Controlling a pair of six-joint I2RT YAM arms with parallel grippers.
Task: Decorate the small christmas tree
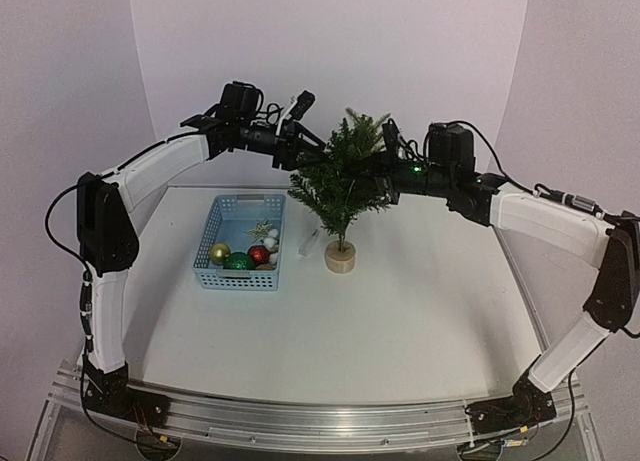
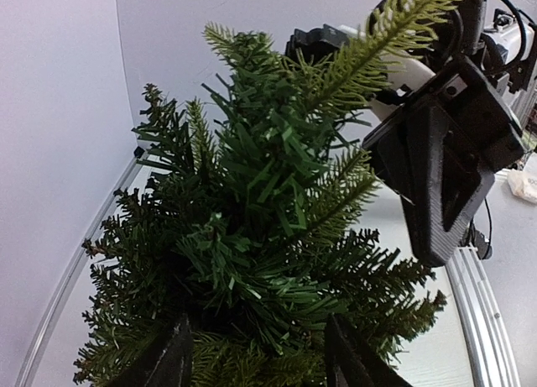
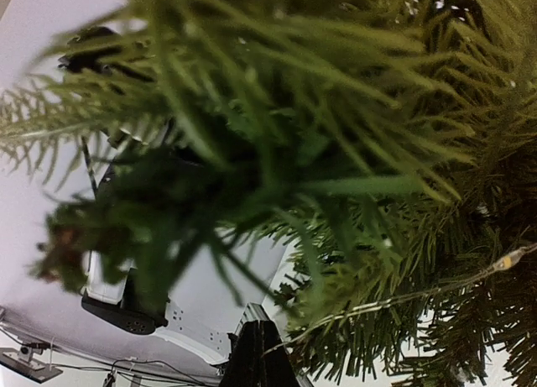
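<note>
Flanking small christmas tree [image 1: 340, 176]: L pincer [image 2: 258, 324] parted, R pincer [image 3: 258, 345] closed

The small christmas tree [image 1: 340, 181] has matt needles and a wooden base [image 1: 340, 259]; the baubles [image 1: 238, 262] are glossy.

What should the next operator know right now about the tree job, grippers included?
Left gripper: jaws open, branches of the tree between them.
Right gripper: jaws shut, apparently pinching a light wire that runs into the branches.
The tree stands upright; the basket beside it holds the baubles.
Done: light wire partly in the tree, as far as can be seen.
Left: hang the baubles; none show on the tree.
</note>
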